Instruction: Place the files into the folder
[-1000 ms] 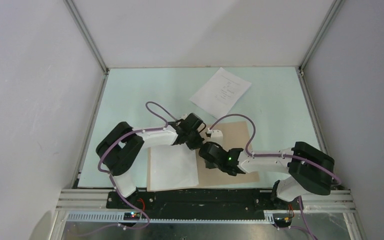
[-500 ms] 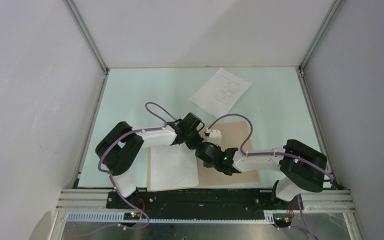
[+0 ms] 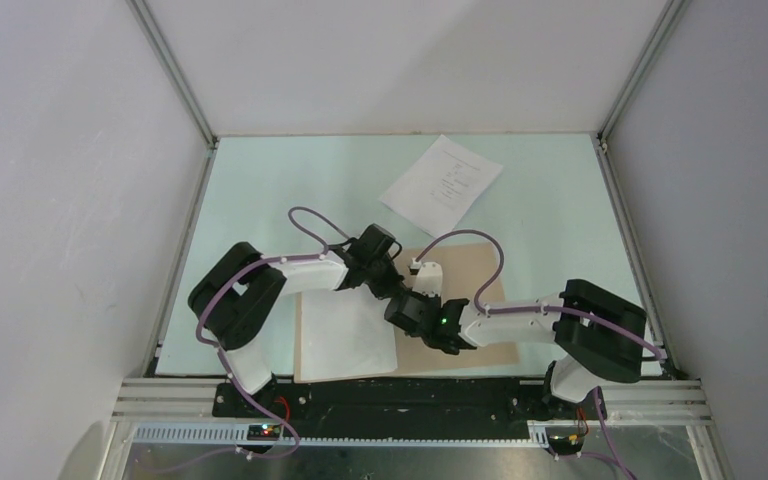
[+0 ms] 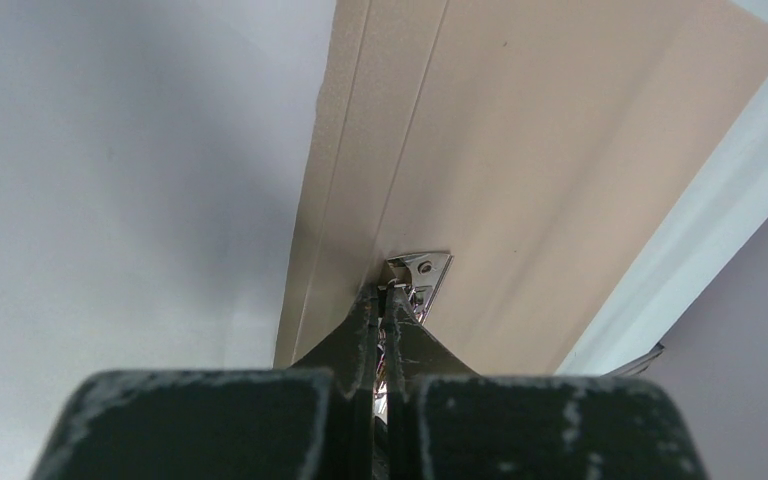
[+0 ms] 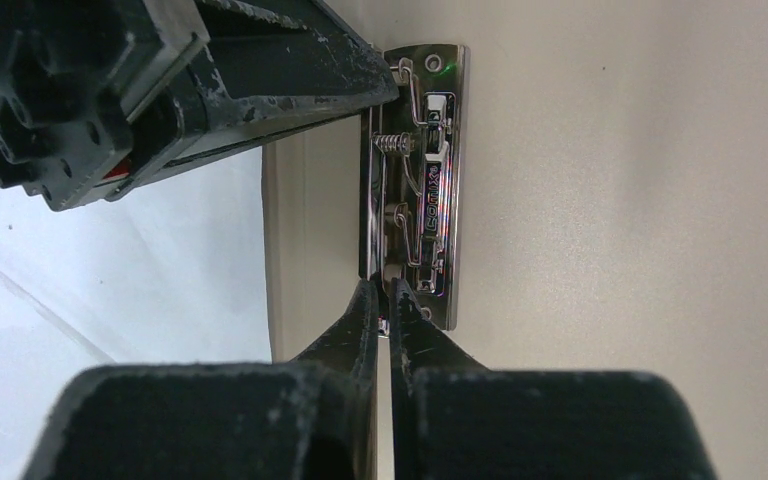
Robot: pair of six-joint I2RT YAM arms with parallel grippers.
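Top external, folder (image 3: 465, 262) partly covered by arms (image 3: 515, 318), clip (image 5: 425, 190) hidden

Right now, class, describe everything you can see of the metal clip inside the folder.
The metal clip is a narrow, shiny steel-looking plate with a coil spring, wire levers and rivets, lying flat on the open tan folder beside its spine crease. The left end effector pinches one end, the right end effector the other.

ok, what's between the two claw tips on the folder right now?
The metal clip on the folder spine. Right wrist view: left claw at its far end, right claw at its near end.
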